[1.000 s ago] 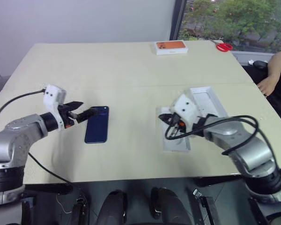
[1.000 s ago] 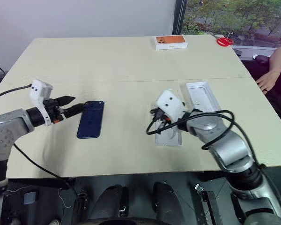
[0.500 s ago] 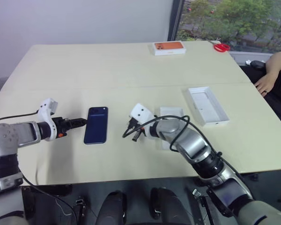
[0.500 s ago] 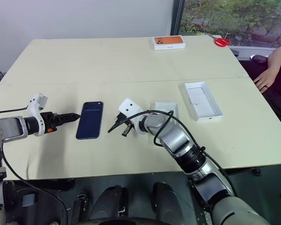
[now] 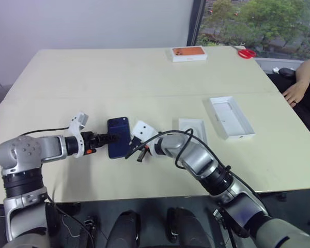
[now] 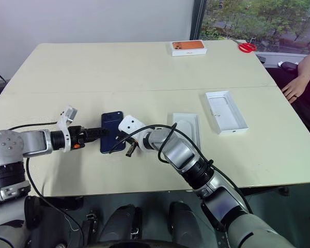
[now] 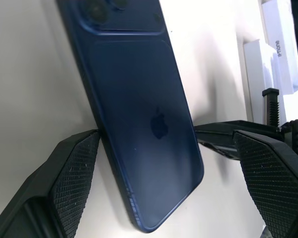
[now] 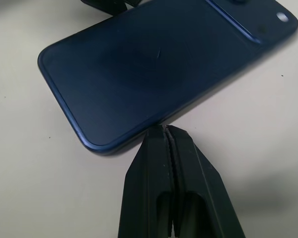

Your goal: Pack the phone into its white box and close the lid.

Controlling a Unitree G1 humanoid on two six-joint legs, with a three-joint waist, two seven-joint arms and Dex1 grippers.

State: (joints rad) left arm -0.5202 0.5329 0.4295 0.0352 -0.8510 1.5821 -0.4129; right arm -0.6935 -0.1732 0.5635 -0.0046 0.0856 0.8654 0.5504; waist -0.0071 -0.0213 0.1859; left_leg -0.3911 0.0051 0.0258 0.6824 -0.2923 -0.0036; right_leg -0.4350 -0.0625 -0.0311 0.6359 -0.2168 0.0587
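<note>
Your phone lies flat on the table, left of the box, so with the left jaws wide open astride its end and the right jaws shut against its edge, a skewed squeeze could skid it away.

Left end effector is reaching inward with fingers spread wide; right end effector is angling toward it, fingers pressed together.

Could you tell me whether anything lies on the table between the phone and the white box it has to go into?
The right gripper, shut, sits at the phone's edge on the side facing the white box, with its arm over that path. No loose object shows on the table between them.
</note>
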